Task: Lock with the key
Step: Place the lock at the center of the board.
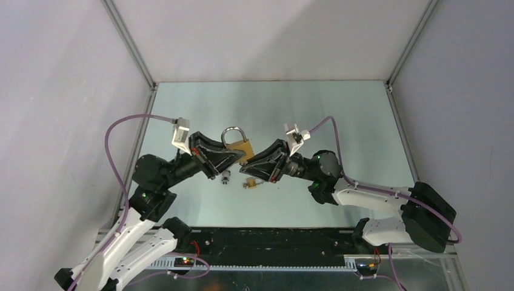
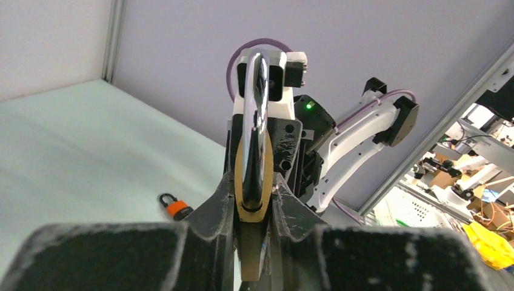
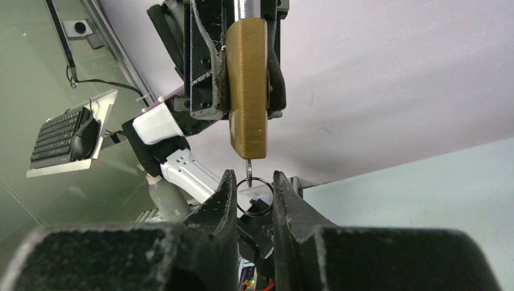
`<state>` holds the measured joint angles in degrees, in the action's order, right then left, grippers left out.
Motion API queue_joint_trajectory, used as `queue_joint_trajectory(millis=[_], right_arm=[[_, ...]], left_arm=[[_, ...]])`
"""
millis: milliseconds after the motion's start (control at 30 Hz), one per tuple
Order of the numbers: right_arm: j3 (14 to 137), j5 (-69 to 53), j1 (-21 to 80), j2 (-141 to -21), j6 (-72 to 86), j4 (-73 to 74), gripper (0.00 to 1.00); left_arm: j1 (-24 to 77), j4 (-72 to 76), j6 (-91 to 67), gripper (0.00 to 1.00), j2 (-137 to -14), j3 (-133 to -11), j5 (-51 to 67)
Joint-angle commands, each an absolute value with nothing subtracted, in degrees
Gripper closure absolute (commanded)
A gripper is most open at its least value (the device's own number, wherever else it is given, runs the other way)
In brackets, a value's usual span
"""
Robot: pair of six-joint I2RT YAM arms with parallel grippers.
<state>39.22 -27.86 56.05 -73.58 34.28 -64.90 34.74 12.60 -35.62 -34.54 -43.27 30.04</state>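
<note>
Brass padlock [image 1: 237, 147], at the centre of the top view, is held clear of the table [image 1: 339, 115], apparently so that its keyhole faces the opposite arm. Left gripper [image 2: 253, 203], reaching in from lower left, clamps the lock body. Right gripper [image 3: 251, 194], extended leftward, brackets the key [image 3: 248, 167] seated in the lock's underside. Whether its fingers actually pinch the key cannot be told.

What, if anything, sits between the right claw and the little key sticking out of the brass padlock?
Nothing visible does. The key juts from the padlock clamped in the left gripper, and its ring lies between the fingers of the right gripper. I cannot tell whether they pinch it.
</note>
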Motion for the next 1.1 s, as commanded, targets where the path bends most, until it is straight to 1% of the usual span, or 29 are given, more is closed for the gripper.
queue_joint_trajectory(millis=[0,133,233,500,567,667,800,867,967,1067], right_arm=[[36.03,-32.93,55.67,-72.82,31.16,-63.62,1.00],[34.72,-37.90,56.39,-72.97,28.77,-61.15,1.00],[34.36,-38.11,57.11,-73.66,27.92,-59.24,1.00],[33.40,-28.04,57.21,-74.02,29.64,-63.79,1.00],[33.40,-25.73,56.66,-73.37,29.78,-62.64,1.00],[33.08,-21.17,54.71,-71.45,30.75,-57.10,1.00],[32.02,-10.84,51.47,-67.87,32.28,-47.84,1.00],[32.00,-2.91,48.65,-66.35,35.17,-42.28,1.00],[32.15,-2.42,42.09,-65.55,39.20,-34.29,1.00],[33.72,-6.13,34.12,-67.28,40.12,-30.69,1.00]], left_arm=[[34.18,22.93,-33.56,1.00,-30.86,-46.05,21.66],[34.19,23.13,-34.92,1.00,-30.28,-46.39,20.10],[34.19,23.54,-35.88,1.00,-29.28,-46.53,18.60],[34.18,23.28,-37.86,1.00,-27.34,-45.55,12.98],[34.11,22.47,-37.67,1.00,-28.14,-45.64,12.57],[34.12,20.22,-37.38,1.00,-30.04,-45.91,12.06],[34.10,13.71,-37.41,1.00,-35.21,-47.20,7.94],[34.10,8.70,-37.51,1.00,-39.47,-49.37,5.18],[33.42,-1.47,-37.60,1.00,-50.31,-55.68,2.59],[31.72,-6.55,-38.34,1.00,-63.53,-60.97,5.74]])
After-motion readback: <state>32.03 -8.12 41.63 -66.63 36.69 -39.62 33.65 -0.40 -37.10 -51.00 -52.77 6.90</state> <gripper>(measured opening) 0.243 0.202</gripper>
